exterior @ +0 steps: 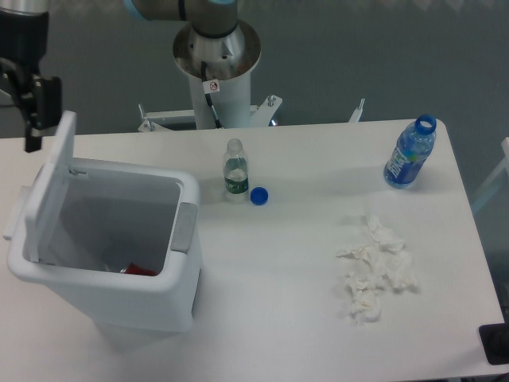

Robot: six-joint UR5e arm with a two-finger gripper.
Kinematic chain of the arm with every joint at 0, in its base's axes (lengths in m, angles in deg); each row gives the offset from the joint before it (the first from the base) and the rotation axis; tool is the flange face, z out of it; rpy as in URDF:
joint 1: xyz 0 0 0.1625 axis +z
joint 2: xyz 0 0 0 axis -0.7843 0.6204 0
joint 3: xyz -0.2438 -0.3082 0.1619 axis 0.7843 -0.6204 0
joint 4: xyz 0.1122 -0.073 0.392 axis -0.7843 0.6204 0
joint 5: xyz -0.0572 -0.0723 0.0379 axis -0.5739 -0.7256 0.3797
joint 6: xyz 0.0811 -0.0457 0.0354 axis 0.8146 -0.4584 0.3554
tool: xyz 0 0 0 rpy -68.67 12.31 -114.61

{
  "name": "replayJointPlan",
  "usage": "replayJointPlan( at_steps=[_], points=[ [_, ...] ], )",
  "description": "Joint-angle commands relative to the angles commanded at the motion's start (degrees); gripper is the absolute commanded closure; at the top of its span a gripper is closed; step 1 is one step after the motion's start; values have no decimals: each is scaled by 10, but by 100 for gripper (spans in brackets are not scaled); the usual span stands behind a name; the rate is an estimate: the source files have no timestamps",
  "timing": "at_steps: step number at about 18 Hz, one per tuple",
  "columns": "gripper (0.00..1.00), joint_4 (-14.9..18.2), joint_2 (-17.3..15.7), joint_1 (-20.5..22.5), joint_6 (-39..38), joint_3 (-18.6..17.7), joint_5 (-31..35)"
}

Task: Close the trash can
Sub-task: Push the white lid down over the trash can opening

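Note:
The white trash can (119,302) stands at the table's left with its mouth uncovered. Its flat white lid (49,187) is hinged on the left side and stands almost upright, leaning slightly over the opening. A grey latch tab (184,227) sits on the right rim. Something red (141,270) lies at the bottom inside. My black gripper (40,119) is at the upper left, against the outer side of the lid's top edge. I cannot make out how far apart its fingers are.
A small clear bottle (235,171) without its cap stands mid-table, with a blue cap (258,195) beside it. A blue bottle (409,153) stands at the far right. Crumpled tissues (374,267) lie right of centre. The robot base (216,56) rises behind the table.

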Motion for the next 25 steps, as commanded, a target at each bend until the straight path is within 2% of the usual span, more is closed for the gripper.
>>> replayJointPlan(
  at_steps=[25],
  points=[
    [0, -16, 46, 33, 4, -6, 47]
  ],
)
